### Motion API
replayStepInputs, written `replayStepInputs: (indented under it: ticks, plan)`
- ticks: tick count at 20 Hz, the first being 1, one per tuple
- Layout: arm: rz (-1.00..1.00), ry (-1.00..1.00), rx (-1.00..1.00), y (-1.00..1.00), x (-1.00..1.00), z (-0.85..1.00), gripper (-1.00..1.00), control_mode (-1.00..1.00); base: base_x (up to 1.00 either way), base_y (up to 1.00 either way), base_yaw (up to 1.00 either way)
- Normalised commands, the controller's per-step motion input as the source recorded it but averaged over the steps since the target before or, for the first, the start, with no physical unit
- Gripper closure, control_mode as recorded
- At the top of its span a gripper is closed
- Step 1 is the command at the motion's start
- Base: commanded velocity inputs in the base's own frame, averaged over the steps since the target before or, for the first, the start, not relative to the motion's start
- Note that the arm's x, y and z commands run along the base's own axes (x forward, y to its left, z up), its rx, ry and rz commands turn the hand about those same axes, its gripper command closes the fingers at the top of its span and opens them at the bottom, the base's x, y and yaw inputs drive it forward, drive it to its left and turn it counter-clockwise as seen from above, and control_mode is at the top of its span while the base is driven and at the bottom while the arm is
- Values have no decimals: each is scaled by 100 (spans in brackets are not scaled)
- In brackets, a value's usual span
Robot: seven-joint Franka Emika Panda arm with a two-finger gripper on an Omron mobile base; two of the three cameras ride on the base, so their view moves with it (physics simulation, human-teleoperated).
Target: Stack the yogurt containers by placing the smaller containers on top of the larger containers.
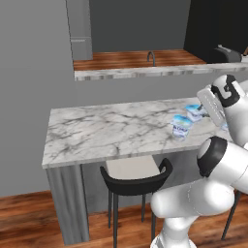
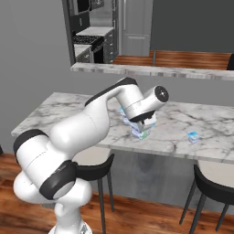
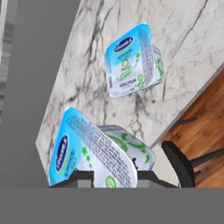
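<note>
Gripper [image 3: 114,177] tips stand close together with a yogurt tub [image 3: 94,151] between them. One dark finger tip [image 3: 83,177] sits over the tub's lid and the other at its side wall, so the jaws are narrow and closed on it. The held tub is tilted in the hand view: its light-blue printed lid faces up and to the left, and its white wall with green and blue marks runs off to the right. Whether its base touches the surface or is lifted off it, I cannot tell.

Just under and around the gripper lies the grey-veined marble counter [image 3: 89,48].

Ahead of the finger tips, near the held tub but apart from it, a second yogurt tub [image 3: 131,61] stands on the marble. It has the same light-blue lid and whitish side. It lies farther along the counter than the gripper.

Past the counter's front edge, below the gripper, the black curved back of a stool [image 3: 179,164] shows over the brown wooden floor [image 3: 205,113].

Well apart from the gripper, off to the right along the counter in the right base view, a small light-blue tub [image 2: 194,136] stands alone near the front edge.

Farthest from the gripper, behind the counter, a raised marble ledge [image 2: 151,70] runs across, with a dark curved faucet [image 1: 151,58] beyond it and dark kitchen cabinets [image 2: 91,43] at the back.
</note>
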Motion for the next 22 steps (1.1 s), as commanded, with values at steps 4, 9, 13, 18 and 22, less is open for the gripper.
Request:
replayStepInputs:
  ticks: [4, 9, 13, 18, 22]
  plan:
    - [0, 1, 0, -3, 8, -2, 100, -100, 0, 0, 0]
    - [0, 1, 0, -12, 6, -9, 100, -100, 0, 0, 0]
    - [0, 1, 0, -13, 8, -12, 100, -100, 0, 0, 0]
    - [0, 0, 0, -8, 14, -10, 100, -100, 0, 0, 0]
    - [0, 0, 0, 0, 23, -7, 100, -100, 0, 0, 0]
